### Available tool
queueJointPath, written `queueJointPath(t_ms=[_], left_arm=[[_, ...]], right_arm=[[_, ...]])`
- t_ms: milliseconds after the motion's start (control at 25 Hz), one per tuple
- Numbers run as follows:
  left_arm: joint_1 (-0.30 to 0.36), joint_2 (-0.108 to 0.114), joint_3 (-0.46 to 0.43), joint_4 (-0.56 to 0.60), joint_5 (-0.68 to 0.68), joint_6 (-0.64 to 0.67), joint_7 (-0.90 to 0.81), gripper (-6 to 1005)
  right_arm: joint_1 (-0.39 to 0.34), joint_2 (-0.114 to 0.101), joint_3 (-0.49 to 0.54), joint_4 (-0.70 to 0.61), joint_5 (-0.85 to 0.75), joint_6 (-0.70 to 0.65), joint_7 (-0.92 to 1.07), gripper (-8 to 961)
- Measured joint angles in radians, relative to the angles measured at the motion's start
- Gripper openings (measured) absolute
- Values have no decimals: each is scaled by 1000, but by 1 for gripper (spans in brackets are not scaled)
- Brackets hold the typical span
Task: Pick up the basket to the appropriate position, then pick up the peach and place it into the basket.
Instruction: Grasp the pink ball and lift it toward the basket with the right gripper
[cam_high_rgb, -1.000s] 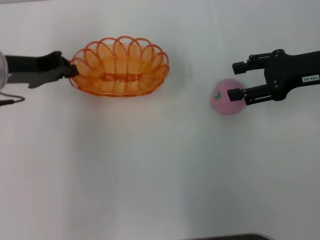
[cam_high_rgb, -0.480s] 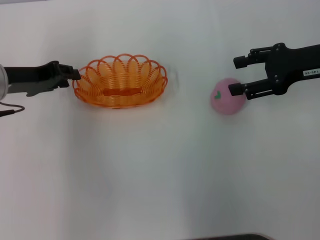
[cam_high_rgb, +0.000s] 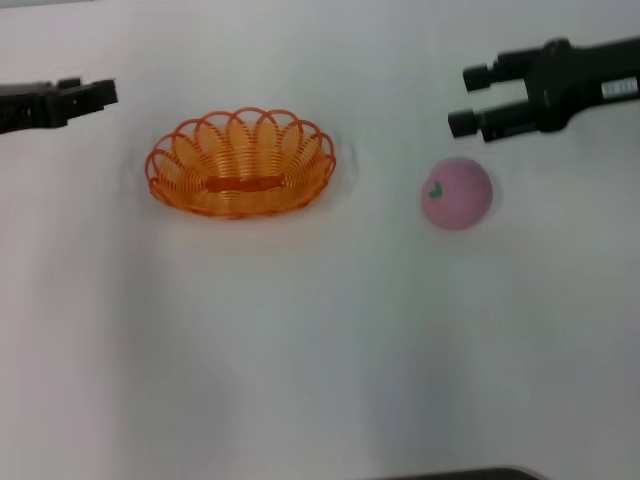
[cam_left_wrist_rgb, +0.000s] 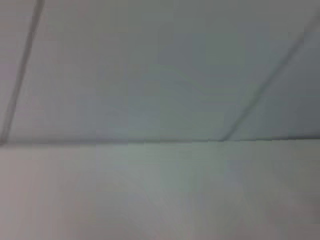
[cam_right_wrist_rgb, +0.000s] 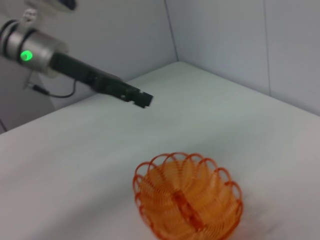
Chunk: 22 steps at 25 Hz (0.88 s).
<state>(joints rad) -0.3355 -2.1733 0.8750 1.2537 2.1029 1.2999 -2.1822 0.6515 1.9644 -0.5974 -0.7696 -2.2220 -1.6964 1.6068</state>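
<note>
Head view: the basket (cam_high_rgb: 241, 163) is sitting on the surface (cam_high_rgb: 320, 340), the peach (cam_high_rgb: 456, 193) well to its right. The right end effector (cam_high_rgb: 467, 98) is hovering beyond the peach, fingers apart, empty. The left end effector (cam_high_rgb: 100, 95) is hanging apart from the basket's left; its finger state is unclear.

Right wrist view: the basket (cam_right_wrist_rgb: 188, 197) is standing free, the left end effector (cam_right_wrist_rgb: 142, 99) likely raised beyond it.
</note>
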Motion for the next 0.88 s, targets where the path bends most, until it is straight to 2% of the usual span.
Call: queueJointPath(t_ms=[40, 120, 200, 320, 440, 480, 600, 760, 880], left_arm=[[0, 0, 0, 0, 0, 0, 0, 485], [26, 0, -77, -23, -150, 157, 272, 487], [29, 2, -114, -55, -184, 238, 383, 488], [35, 5, -136, -110, -186, 312, 517, 549], [57, 5, -139, -163, -182, 341, 644, 676], [63, 5, -139, -182, -175, 345, 687, 718], [66, 4, -141, -215, -141, 352, 739, 804], [58, 5, -146, -267, -122, 357, 790, 891], [50, 6, -141, -281, -114, 363, 807, 891]], right_arm=[[12, 0, -3, -13, 0, -8, 30, 821], [36, -4, -4, -36, 0, -28, 80, 820], [57, -7, -3, -76, 0, -48, 144, 818], [80, -7, -2, -172, 0, -55, 254, 811], [111, -6, -20, -281, -49, -63, 358, 804], [111, -6, -20, -281, -49, -63, 358, 802], [138, 2, -57, -341, -173, -84, 390, 795], [159, 13, -103, -345, -288, -131, 396, 786], [160, 23, -168, -342, -325, -138, 428, 779]])
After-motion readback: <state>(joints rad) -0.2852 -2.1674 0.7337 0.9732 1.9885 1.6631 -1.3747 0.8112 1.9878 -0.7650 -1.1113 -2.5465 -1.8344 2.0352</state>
